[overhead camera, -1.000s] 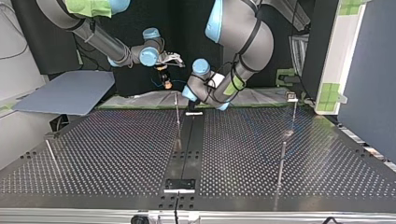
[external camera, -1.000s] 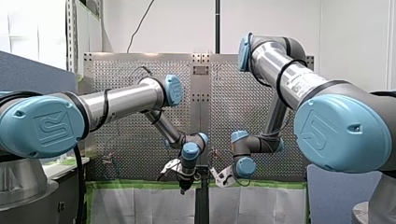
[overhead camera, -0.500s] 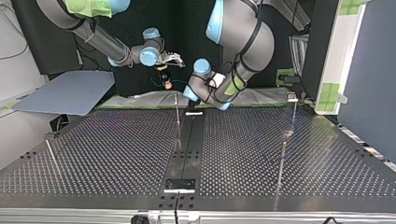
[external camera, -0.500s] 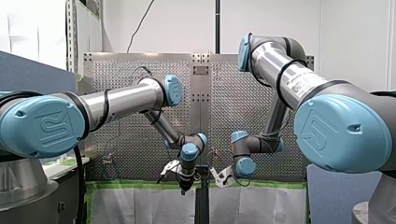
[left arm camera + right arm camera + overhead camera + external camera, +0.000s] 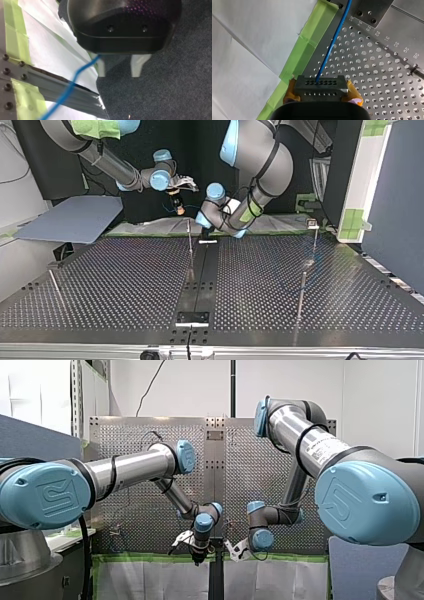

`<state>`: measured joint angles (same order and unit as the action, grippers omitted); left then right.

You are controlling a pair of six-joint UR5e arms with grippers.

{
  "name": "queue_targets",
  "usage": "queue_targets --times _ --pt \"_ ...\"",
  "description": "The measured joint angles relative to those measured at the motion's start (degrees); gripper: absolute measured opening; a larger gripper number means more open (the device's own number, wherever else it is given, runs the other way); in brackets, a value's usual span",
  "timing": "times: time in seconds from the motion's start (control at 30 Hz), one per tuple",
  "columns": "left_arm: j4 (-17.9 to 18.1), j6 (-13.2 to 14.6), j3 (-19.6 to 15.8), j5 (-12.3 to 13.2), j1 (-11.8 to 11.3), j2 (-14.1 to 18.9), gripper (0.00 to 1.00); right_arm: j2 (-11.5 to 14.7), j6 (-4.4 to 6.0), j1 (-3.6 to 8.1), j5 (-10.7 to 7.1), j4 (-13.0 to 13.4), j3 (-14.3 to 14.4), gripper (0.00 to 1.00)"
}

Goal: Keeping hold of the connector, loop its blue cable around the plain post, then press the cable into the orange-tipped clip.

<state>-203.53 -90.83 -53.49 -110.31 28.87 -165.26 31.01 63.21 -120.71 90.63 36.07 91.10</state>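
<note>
My right gripper [image 5: 321, 91] clamps connector [image 5: 320, 86] by taped table [image 5: 374, 70] edge; my left gripper [image 5: 119, 68] gapes empty (blue cable [image 5: 75, 77] alongside).

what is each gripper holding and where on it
My right gripper clamps the connector by its two ends between yellow pads. My left gripper holds nothing; the blue cable passes beside it.

Grey connector [image 5: 319, 88], blue cable [image 5: 329, 51] straight from its face
</note>
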Motion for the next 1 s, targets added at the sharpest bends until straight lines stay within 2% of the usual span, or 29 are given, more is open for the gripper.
queue_targets --times 0.03,0.07,0.1,0.17,0.2,0.23,0.4,0.5,0.7,0.93,1.0 --pt "0.12 0.22 -0.02 -0.42 0.09 0.0 0.4 0.0 0.0 0.0 0.0 0.01 0.0 0.0" --pt "0.19 0.46 -0.06 -0.79 0.17 0.0 0.33 -0.02 0.0 0.0 0.01 0.02 0.0 0.0" --pt "0.23 0.71 -0.09 -1.16 0.24 0.0 0.33 -0.03 0.0 0.0 0.02 0.03 0.0 0.0" --pt "0.28 1.12 -0.17 -2.19 0.36 0.0 0.15 -0.04 0.0 0.0 0.01 0.05 0.0 0.0" --pt "0.32 1.2 -0.19 -2.67 0.42 0.0 0.15 -0.03 0.0 0.0 0.01 0.05 0.01 0.0" --pt "0.41 1.22 -0.23 -3.19 0.46 0.01 0.0 -0.03 0.0 0.0 0.01 0.05 0.0 0.0" --pt "0.87 0.83 -0.28 -3.55 0.45 0.06 0.0 -0.08 0.09 0.07 0.06 0.03 0.0 0.0" --pt "0.94 -0.18 -0.55 -3.73 0.49 0.47 0.0 -0.09 0.62 0.28 -0.01 0.3 0.0 0.0" --pt "2.98 -2.32 -2.9 -5.71 0.94 3.08 0.0 -0.1 1.36 0.79 -0.2 0.55 -0.32 0.0" --pt "6.85 -4.63 -6.81 -6.13 1.03 7.01 0.0 -0.1 1.71 1.23 -0.24 -0.16 -1.16 0.0" --pt "7.88 -4.85 -7.81 -6.1 1.15 8.02 0.0 -0.1 2.2 1.69 -0.18 -0.55 -1.55 0.0"
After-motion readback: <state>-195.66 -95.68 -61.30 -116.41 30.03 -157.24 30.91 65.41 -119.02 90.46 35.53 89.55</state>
